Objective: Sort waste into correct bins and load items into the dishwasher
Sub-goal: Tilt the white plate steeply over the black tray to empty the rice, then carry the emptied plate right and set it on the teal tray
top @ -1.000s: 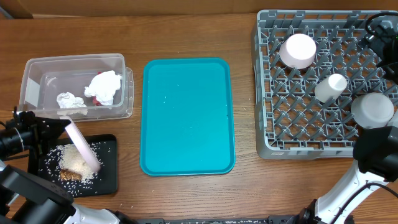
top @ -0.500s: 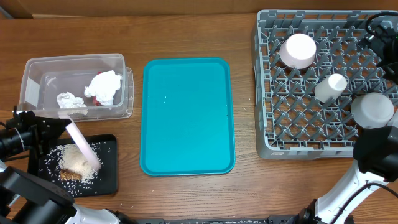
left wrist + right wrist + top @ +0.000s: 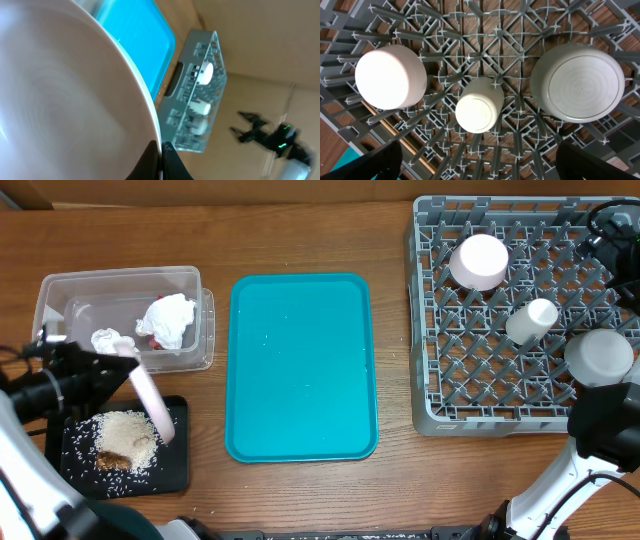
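Overhead, left claw: the left gripper (image 3: 122,362) is pinching fully closed on the rim of the pink plate (image 3: 150,405), holding it on edge above the black tray (image 3: 178,472) at the near left.
Overhead, change: compared with a second ago, the plate is shifting right toward the tray's right edge, and the arm behind it is swinging in from the left. The rice pile (image 3: 128,435) and brown scrap (image 3: 110,461), partly screened before, are now lying in fuller view.
Overhead, unchanged: the tissues (image 3: 168,318) and red wrapper (image 3: 150,340) are sitting in the clear tub (image 3: 120,277). The pink bowl (image 3: 478,260), cup (image 3: 532,318) and whitish bowl (image 3: 598,357) are resting upturned in the dish rack (image 3: 430,415) at the right.
Left wrist: the plate's face is filling the left of the frame and looks clean, though blurred. The dark fingertips are meeting on its rim at the bottom. The teal tray (image 3: 145,35) is lying between the plate and the rack.
Right wrist: the right gripper (image 3: 477,152) is hanging over the rack with its jaws spread wide, holding nothing.
Meaning: the tipping-out appears finished. The plate is probably heading across to the teal tray as the last dish in view. A wooden chopstick is showing in the rack.
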Robot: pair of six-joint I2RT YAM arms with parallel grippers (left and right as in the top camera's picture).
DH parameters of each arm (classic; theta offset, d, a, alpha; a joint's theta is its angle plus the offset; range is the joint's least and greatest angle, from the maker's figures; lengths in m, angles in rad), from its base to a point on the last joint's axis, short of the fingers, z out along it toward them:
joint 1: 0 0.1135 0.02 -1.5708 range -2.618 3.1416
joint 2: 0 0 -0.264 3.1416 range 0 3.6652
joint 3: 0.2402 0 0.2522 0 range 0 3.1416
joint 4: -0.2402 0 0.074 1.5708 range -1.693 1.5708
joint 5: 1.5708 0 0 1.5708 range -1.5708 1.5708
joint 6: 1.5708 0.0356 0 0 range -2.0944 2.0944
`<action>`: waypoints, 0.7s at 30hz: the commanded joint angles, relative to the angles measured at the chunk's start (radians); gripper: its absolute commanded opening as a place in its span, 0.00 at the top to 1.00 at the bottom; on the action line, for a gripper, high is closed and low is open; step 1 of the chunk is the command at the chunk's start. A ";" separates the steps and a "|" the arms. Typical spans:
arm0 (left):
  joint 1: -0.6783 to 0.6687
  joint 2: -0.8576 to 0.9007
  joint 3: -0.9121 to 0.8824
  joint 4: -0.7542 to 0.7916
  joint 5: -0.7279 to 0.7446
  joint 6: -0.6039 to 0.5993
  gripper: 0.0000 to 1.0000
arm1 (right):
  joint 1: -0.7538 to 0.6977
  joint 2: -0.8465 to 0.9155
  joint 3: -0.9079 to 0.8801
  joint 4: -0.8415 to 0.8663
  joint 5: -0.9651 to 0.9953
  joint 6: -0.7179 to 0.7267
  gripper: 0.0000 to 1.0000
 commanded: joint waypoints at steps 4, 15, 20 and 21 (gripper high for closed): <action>-0.276 -0.169 0.003 0.240 -0.251 -0.380 0.96 | -0.003 -0.022 0.017 0.002 -0.005 0.005 0.00; -1.072 -0.173 0.003 0.537 -0.968 -0.628 0.96 | -0.002 -0.022 0.017 0.002 -0.005 0.005 0.00; -1.337 -0.037 0.003 0.616 -1.274 -0.644 0.96 | -0.002 -0.022 0.017 0.002 -0.005 0.005 0.00; -1.357 -0.012 0.003 0.618 -1.276 -0.644 0.96 | -0.002 -0.022 0.017 0.002 -0.005 0.005 0.00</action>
